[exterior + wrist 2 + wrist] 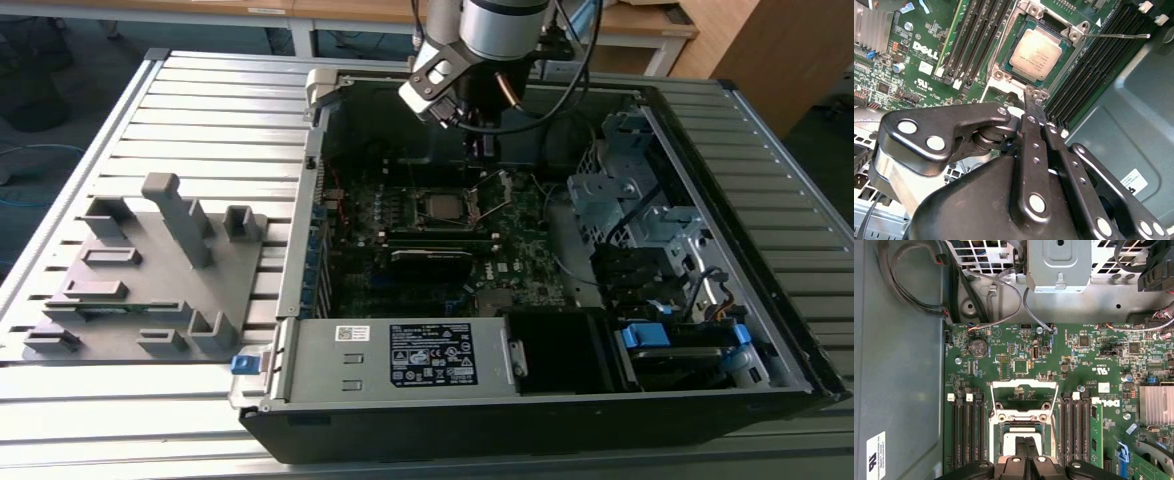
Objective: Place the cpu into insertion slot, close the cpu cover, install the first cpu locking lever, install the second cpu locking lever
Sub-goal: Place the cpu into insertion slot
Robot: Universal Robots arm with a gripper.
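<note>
The cpu (1036,56) was found already seated flat in the insertion slot (1006,50); the gripper (1032,102) was pinched shut on nothing, tips parked right at the slot's near edge; the cpu cover (1024,386) was seen flipped open beyond the slot's far edge.

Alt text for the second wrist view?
The silver cpu sits in the insertion slot on the green motherboard, the cpu cover flipped open. The gripper, jaws shut, points at one socket corner; a thin metal lever juts out from another.
</note>
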